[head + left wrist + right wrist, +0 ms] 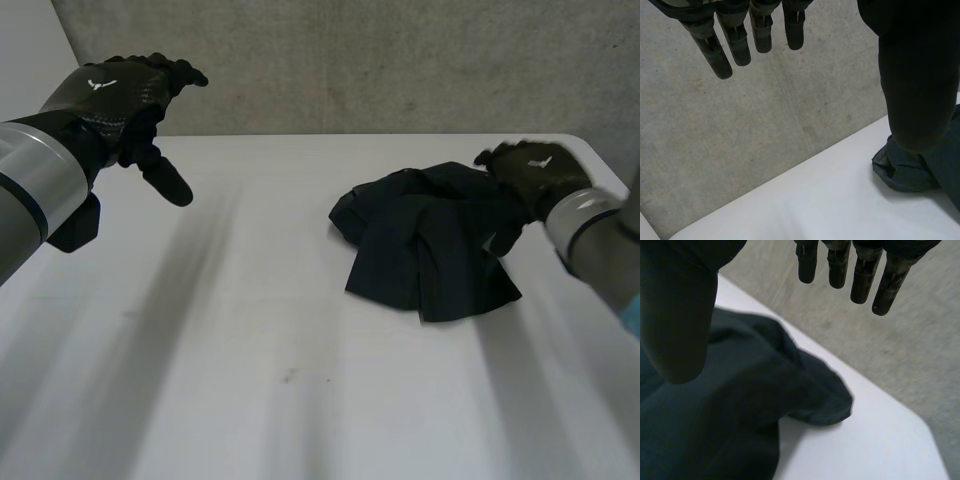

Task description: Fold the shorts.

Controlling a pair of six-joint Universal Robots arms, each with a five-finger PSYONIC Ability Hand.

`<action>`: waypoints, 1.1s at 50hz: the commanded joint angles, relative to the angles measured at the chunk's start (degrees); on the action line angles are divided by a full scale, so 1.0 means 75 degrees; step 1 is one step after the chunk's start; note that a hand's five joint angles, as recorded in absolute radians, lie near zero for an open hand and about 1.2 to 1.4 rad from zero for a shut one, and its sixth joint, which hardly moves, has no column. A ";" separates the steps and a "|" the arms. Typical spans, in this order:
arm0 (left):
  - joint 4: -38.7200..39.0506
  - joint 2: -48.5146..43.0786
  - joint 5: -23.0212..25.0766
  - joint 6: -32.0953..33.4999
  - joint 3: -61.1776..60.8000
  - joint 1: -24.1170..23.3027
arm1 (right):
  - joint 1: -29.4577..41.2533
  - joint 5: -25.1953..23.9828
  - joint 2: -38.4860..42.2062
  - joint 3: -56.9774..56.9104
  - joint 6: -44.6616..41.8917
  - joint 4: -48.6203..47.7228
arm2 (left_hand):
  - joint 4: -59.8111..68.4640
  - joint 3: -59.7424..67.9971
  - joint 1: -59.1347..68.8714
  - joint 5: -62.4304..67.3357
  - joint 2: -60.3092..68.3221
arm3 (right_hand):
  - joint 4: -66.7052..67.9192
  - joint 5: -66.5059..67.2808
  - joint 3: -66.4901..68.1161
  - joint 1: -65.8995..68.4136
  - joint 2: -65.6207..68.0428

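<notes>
Dark navy shorts (pixel 430 240) lie crumpled in a heap on the right half of the white table (pixel 250 350). My right hand (pixel 530 170) hovers just over the heap's far right edge, fingers (pixel 860 275) straight and apart from the thumb (pixel 677 315), open with nothing held; the shorts (pixel 740 410) lie under its palm. My left hand (pixel 130 100) is raised over the table's far left, well away from the cloth, open with straight fingers (pixel 740 37). A bit of the shorts (pixel 905 172) shows beyond its thumb (pixel 917 75).
A grey concrete floor shows beyond the table's far edge. The table's right edge (pixel 600 150) runs close beside my right arm. Bare tabletop spreads across the left and the near side.
</notes>
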 commanded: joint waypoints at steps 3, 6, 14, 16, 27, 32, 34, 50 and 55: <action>0.0105 -0.0165 -0.0005 0.0000 -0.0011 0.0000 | 0.0059 -0.0040 0.1870 -0.0403 -0.0003 -0.1535 | -0.0260 -0.0329 -0.0241 -0.0348 -0.0194 | -0.0478 -0.0500 -0.0176 0.0287 -0.0214; 0.0117 -0.0189 -0.0005 0.0000 -0.0035 0.0000 | 0.0118 -0.0075 0.2340 -0.0485 -0.0027 -0.2051 | -0.0260 -0.0329 -0.0241 -0.0348 -0.0194 | 0.2519 0.2497 0.2821 0.3283 0.2782; 0.0175 -0.0166 -0.0005 0.0012 -0.0047 0.0012 | 0.1065 -0.0309 0.2493 -0.0602 -0.0027 -0.2322 | -0.0260 -0.0329 -0.0241 -0.0348 -0.0194 | 0.8856 0.8833 0.9158 0.9620 0.9119; 0.0175 -0.0119 -0.0005 0.0012 -0.0035 0.0012 | 0.1616 -0.0543 0.2236 -0.0602 0.0008 -0.2287 | -0.0260 -0.0329 -0.0241 -0.0348 -0.0194 | 0.8856 0.8833 0.9158 0.9620 0.9119; 0.0187 -0.0048 -0.0017 0.0000 -0.0011 0.0035 | 0.3691 -0.0907 0.1297 -0.1153 0.2842 -0.2462 | -0.0260 -0.0329 -0.0241 -0.0348 -0.0194 | 0.8856 0.8833 0.9158 0.9620 0.9119; 0.0257 -0.0060 -0.0157 -0.0012 0.0012 0.0047 | 0.4229 -0.0919 0.1776 -0.1351 0.3559 -0.2440 | -0.0260 -0.0329 -0.0241 -0.0348 -0.0194 | 0.8856 0.8833 0.9158 0.9620 0.9119; 0.0304 -0.0060 -0.0239 -0.0012 0.0000 0.0047 | 0.4278 -0.0907 0.1848 -0.1387 0.3478 -0.2358 | -0.0260 -0.0329 -0.0241 -0.0348 -0.0194 | 0.8131 0.8109 0.8433 0.8895 0.8395; 0.0327 -0.0060 -0.0298 0.0000 -0.0058 0.0000 | 0.1256 0.0663 0.1531 -0.1259 0.1133 -0.1068 | -0.0260 -0.0329 -0.0241 -0.0348 -0.0194 | -0.0375 -0.0398 -0.0073 0.0389 -0.0112; 0.0327 -0.0130 -0.0298 0.0000 -0.0093 0.0000 | 0.0365 0.0254 0.2304 -0.1340 0.1332 -0.1045 | -0.0260 -0.0329 -0.0241 -0.0348 -0.0194 | -0.0355 -0.0377 -0.0052 0.0410 -0.0091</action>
